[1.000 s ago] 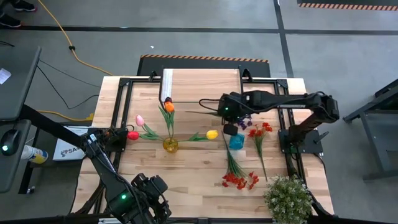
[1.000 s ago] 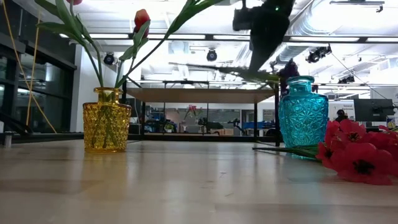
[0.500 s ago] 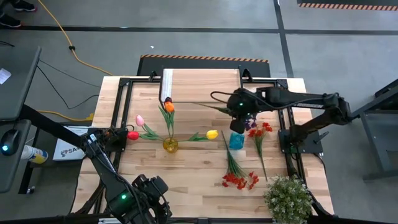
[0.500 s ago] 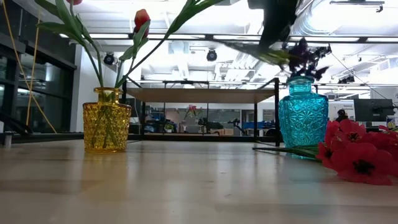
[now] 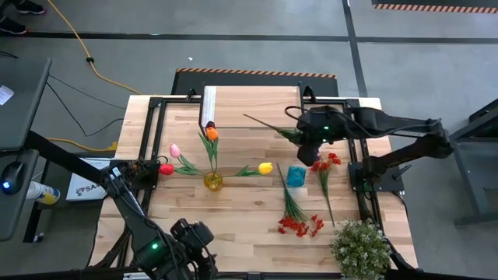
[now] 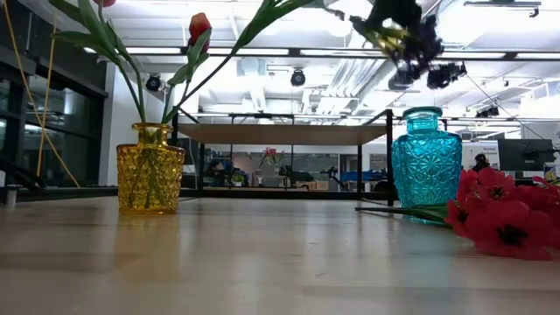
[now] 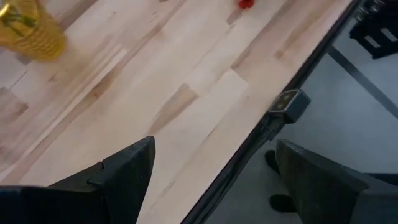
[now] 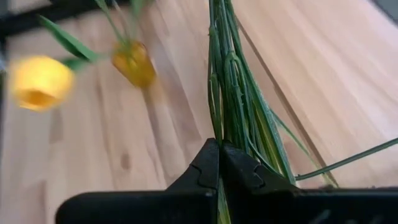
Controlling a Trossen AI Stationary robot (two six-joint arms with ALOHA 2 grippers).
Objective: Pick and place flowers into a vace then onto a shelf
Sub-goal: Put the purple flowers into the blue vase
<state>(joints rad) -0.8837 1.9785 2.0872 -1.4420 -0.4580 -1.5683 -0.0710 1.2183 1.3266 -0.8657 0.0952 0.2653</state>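
Seen from above, the right gripper (image 5: 305,141) hangs over the wooden table (image 5: 233,210), its fingers pinched together on the green stems of a purple spray (image 5: 268,127). The stem end trails toward ten o'clock across the shelf (image 5: 253,106), and the gripper sits at about one o'clock from the blue glass vase (image 5: 296,176), which stands upright. In the low view the spray's dark blossoms (image 6: 418,42) hover above the vase's mouth, clear of it. The yellow glass vase (image 5: 213,181) left of the table's centre holds pink, red, orange and yellow tulips (image 5: 211,134). Red small-blossom sprays (image 5: 298,224) lie flat at five o'clock from the blue vase. The left gripper (image 7: 211,180) waits with fingers apart over the table's near edge.
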